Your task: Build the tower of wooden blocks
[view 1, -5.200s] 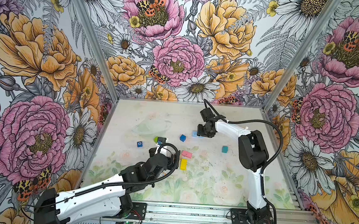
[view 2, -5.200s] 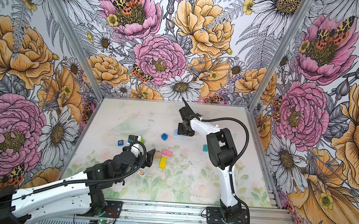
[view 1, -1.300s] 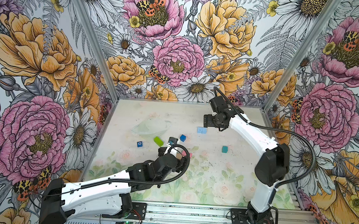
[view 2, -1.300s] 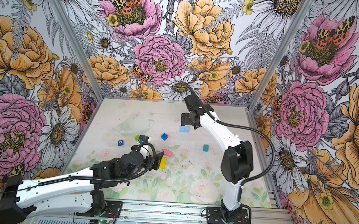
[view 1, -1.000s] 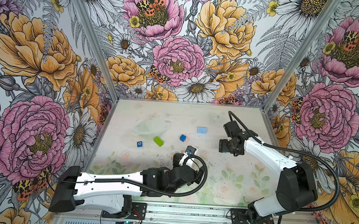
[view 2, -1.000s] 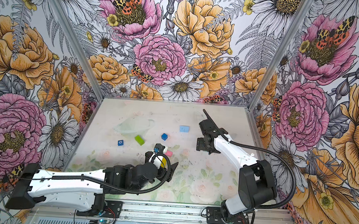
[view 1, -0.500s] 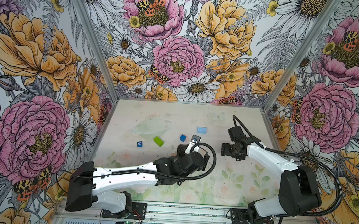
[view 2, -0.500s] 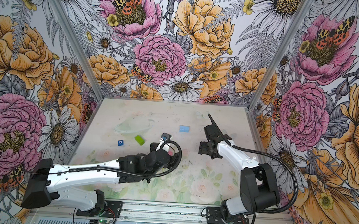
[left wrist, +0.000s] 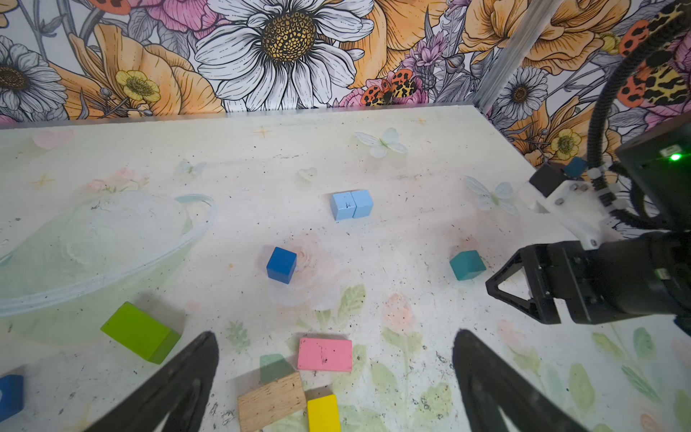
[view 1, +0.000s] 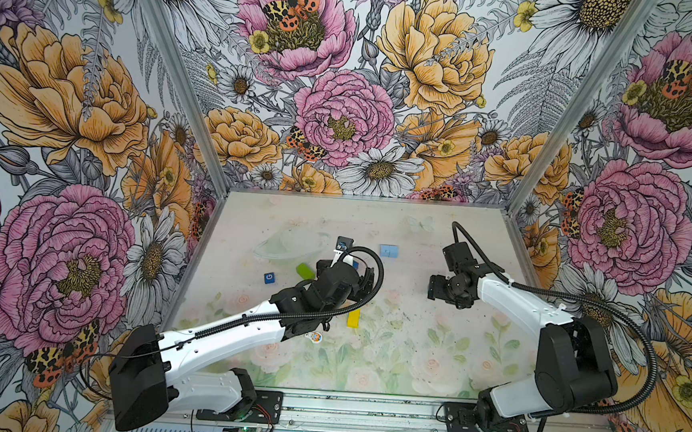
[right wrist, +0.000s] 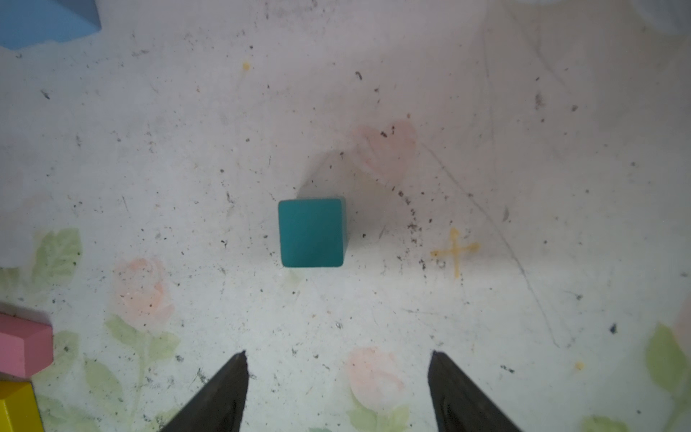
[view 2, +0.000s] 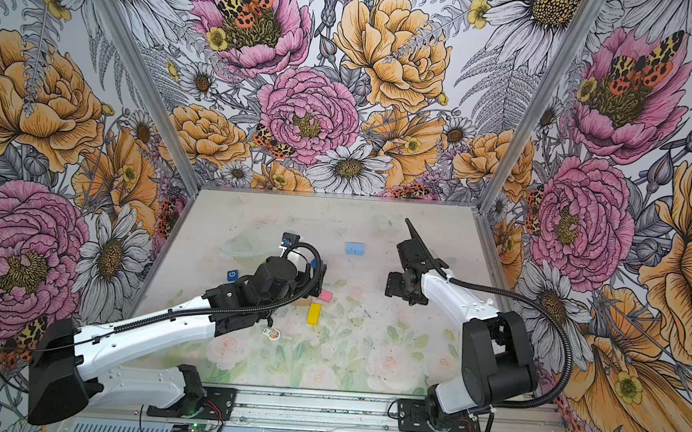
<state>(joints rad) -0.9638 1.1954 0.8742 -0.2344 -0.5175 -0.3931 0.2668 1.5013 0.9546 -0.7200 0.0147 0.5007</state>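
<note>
No tower shows; the wood blocks lie singly on the table. In the left wrist view my left gripper (left wrist: 334, 332) is open and empty above the pink brick (left wrist: 325, 354), bare-wood brick (left wrist: 272, 400) and yellow brick (left wrist: 323, 413). The green brick (left wrist: 140, 332), a dark blue cube (left wrist: 281, 264) and two touching light blue cubes (left wrist: 351, 204) lie beyond. My right gripper (right wrist: 338, 353) is open and hangs low over the teal cube (right wrist: 311, 232), which sits just ahead of its fingertips, untouched. In both top views that gripper (view 1: 435, 290) hides the teal cube.
A second dark blue cube marked G (view 1: 269, 278) lies left of the left arm. A small round sticker (view 2: 272, 333) is on the table near the left forearm. Flowered walls close the back and both sides; a metal rail (view 1: 364, 410) runs along the front.
The left gripper has swung from the front toward the middle, over the bricks. The right gripper stays over the teal cube, with its jaws a little wider. No block has moved.
</note>
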